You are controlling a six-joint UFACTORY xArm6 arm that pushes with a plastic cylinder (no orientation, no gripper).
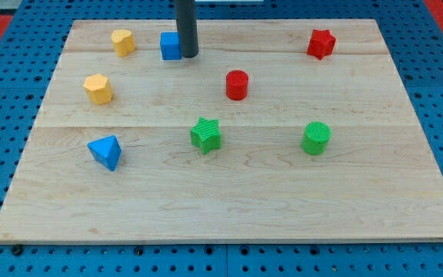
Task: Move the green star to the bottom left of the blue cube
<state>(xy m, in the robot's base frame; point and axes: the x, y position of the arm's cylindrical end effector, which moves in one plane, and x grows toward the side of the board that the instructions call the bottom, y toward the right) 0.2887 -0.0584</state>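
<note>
The green star (205, 134) lies near the middle of the wooden board (229, 200). The blue cube (170, 45) sits near the view's top, left of centre. My tip (189, 56) stands right against the blue cube's right side, at the end of the dark rod that comes down from the view's top. The green star is well below my tip and slightly to its right.
A red cylinder (237, 85) stands between my tip and the green star, to the right. Two yellow blocks (122, 41) (98, 88) lie at the upper left. A blue pyramid (104, 151), a green cylinder (315, 138) and a red star (321, 44) also lie on the board.
</note>
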